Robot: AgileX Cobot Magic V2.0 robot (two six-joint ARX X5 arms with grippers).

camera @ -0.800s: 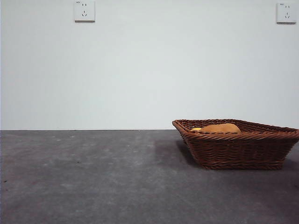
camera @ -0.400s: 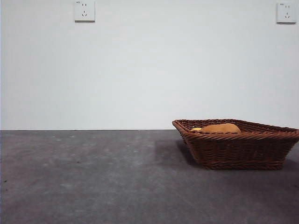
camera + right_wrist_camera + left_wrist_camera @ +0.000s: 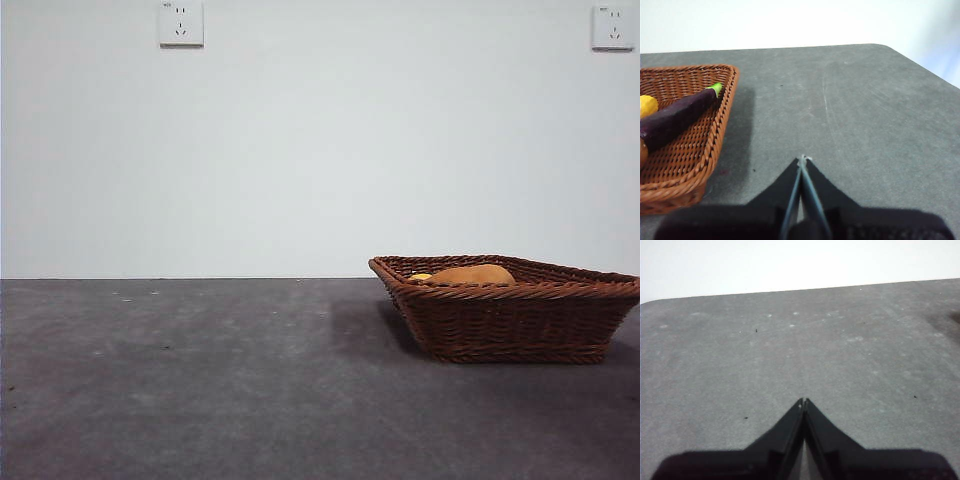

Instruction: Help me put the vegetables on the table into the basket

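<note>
In the front view the basket (image 3: 510, 308) stands on the desk (image 3: 200, 380) at the right of the frame, just below mid-height. Over its braided rim the tan potato (image 3: 473, 274) shows, with a sliver of the yellow corn piece (image 3: 421, 276) touching it on its left. No arm appears in this view.

In the right wrist view the basket (image 3: 687, 145) fills the left side of the frame. The purple eggplant (image 3: 677, 118) lies slanted inside it, green stem toward the basket's far corner, and the corn piece (image 3: 647, 105) sits beside it at the left edge. The right end effector (image 3: 802, 159) hangs over bare desk, apart from the basket, its jaws pressed together on nothing.

The left end effector (image 3: 803, 401) has its jaws closed tip to tip over bare desk (image 3: 815, 350), with no vegetable near it.
</note>
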